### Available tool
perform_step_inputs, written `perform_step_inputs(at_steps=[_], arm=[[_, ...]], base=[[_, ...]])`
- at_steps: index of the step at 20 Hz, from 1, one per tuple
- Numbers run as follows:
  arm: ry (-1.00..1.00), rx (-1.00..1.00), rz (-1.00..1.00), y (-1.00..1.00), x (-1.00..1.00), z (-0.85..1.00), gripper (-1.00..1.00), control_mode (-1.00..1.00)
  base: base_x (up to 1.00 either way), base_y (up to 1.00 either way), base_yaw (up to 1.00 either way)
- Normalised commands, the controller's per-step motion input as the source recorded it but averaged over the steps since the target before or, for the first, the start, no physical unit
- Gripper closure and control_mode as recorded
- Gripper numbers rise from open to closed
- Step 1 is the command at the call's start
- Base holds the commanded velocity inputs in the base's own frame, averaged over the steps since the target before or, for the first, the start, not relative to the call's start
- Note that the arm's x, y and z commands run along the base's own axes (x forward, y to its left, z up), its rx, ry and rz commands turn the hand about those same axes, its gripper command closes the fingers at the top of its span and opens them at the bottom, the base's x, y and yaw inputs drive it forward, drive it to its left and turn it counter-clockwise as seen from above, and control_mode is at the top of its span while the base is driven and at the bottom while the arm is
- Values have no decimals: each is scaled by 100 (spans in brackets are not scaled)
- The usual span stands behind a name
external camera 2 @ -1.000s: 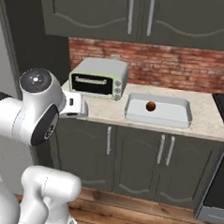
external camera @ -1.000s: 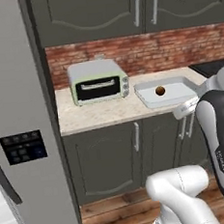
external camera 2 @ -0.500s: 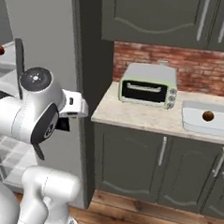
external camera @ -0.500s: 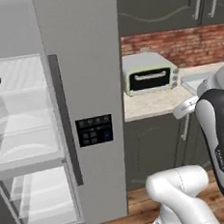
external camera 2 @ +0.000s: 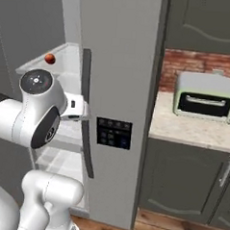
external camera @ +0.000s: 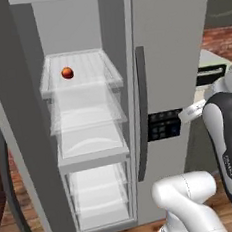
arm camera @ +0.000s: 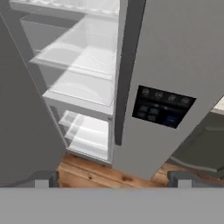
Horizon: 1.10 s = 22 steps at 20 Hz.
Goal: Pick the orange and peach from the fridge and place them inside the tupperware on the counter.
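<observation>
Left base view: peach (external camera: 67, 73) on the fridge (external camera: 172, 57) top shelf, apparently soft-skinned, wants gripping across its middle; gripper (arm camera: 113, 178) fingers spread, empty.

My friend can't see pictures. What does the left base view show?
An open fridge with pale see-through shelves holds one small red-orange peach on its top shelf. The closed door beside it has a long dark handle and a dark control panel. The robot's white arm rises at lower right.
</observation>
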Motion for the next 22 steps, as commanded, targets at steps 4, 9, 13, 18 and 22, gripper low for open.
perform_step_inputs(at_steps=[4,9,13,18,22], arm=[[0,0,0,0,0,0,-100,100],[0,0,0,0,0,0,-100,100],[0,0,0,0,0,0,-100,100],[0,0,0,0,0,0,-100,100],[0,0,0,0,0,0,-100,100]], base=[[51,97,2],[37,52,0],[7,-23,0],[17,-23,1],[78,5,3]])
